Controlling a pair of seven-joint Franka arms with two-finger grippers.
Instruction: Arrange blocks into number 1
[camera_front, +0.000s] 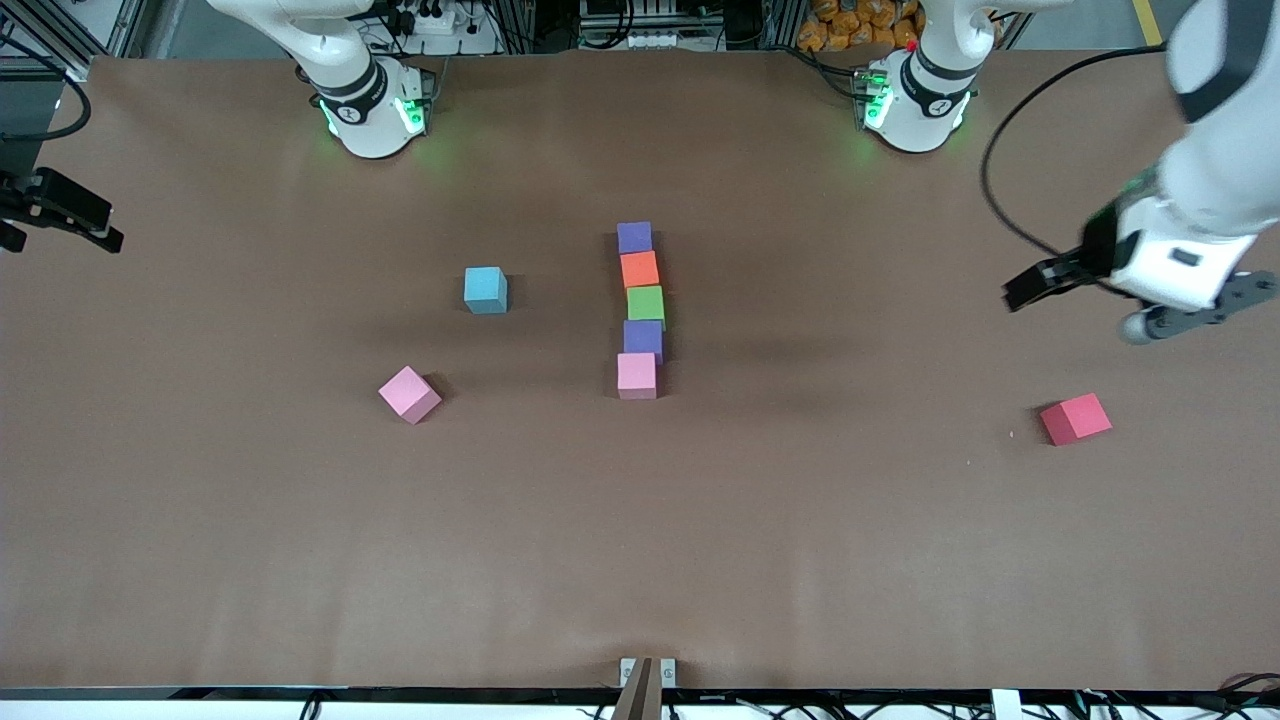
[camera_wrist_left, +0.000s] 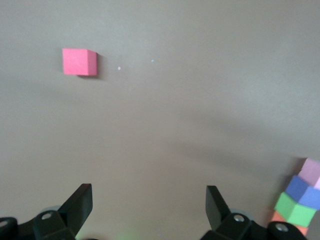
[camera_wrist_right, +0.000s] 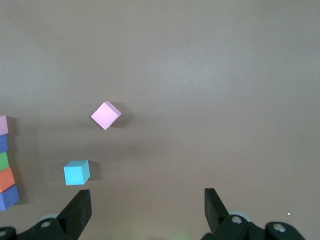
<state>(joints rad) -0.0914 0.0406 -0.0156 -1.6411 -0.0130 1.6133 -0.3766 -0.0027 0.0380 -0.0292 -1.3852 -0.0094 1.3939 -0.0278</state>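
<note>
front view first: five blocks sit in a touching column mid-table, running toward the camera as purple block (camera_front: 634, 237), orange block (camera_front: 639, 269), green block (camera_front: 646, 303), second purple block (camera_front: 643, 338), pink block (camera_front: 637, 374), slightly wavy but already reading as the stroke of a 1. the left gripper (camera_front: 1035, 280) hangs over bare table toward the left arm's end, fingers spread, nothing in them, with the red block (camera_front: 1075, 418) loose on the table near it. the right gripper (camera_front: 60, 215) waits out at the right arm's edge, also wide and empty, well apart from the light blue block (camera_front: 485, 289) and the tilted loose pink block (camera_front: 409, 393). left wrist view: fingers wide, red block lying apart from them, column's end peeking at the frame edge. right wrist view: open fingers, light blue cube close ahead, skewed pink one further on, column off to one side. my read: stem done, and that already makes the 1; next move calls for drawing the left arm back and away, not dropping onto a stray. cubes look matte, soft foam, equal in size.
</note>
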